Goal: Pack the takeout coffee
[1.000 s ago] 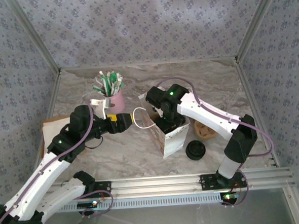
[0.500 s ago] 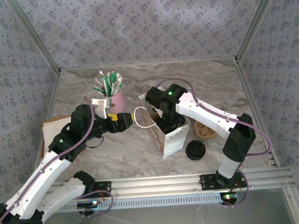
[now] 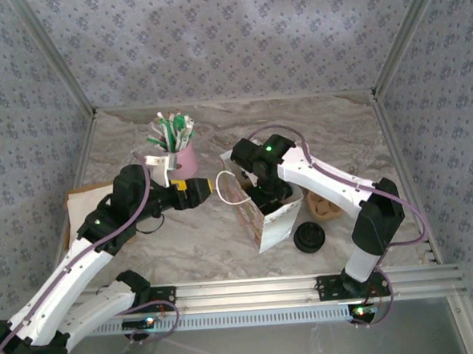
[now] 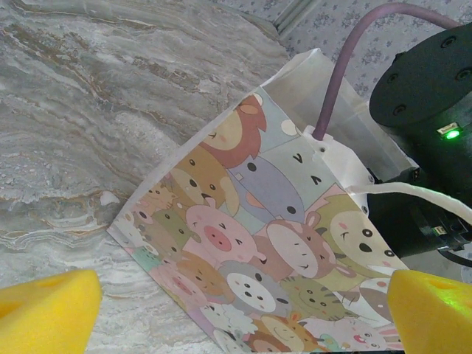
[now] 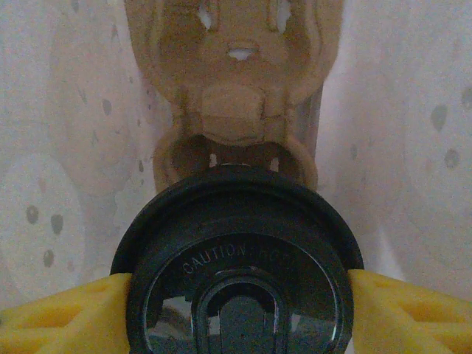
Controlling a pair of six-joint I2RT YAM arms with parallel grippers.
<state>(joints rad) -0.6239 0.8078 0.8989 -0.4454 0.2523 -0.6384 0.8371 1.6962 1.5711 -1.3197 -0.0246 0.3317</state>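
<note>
**Top external view.** Two arms reach over a marble-patterned bench [image 3: 160,246] toward a white paper bag [image 3: 278,224] standing near its centre. The right arm bends down into the open mouth of the bag, so its wrist hides the bag's interior. The left tool [image 3: 205,189] hangs just beside the bag's left face, close to a white loop handle [image 3: 225,187], without touching either. Behind the left tool stands a pink cup [image 3: 183,160] filled with green-and-white sticks. A takeout cup with a black lid stands on the bench just right of the bag's near corner.

**Left wrist view.** The left tool [image 4: 236,313] has its two yellow fingertips [image 4: 46,311] spread wide apart at the frame's lower corners, with nothing between them. Ahead is the bag's side panel [image 4: 273,251], printed with cartoon animals. The handle [image 4: 413,193] arcs across the black wrist of the right arm above it.

**Right wrist view.** The right tool [image 5: 240,313] is clamped on the takeout coffee [image 5: 240,243]. One yellow finger [image 5: 66,316] presses against each side of the round black lid, and the cup body beneath is hidden. The coffee is inside the bag, whose pale inner walls [image 5: 59,110] surround it. It is held just over a moulded tan tray [image 5: 236,81] at the bottom. Whether it touches the tray cannot be told.
</note>
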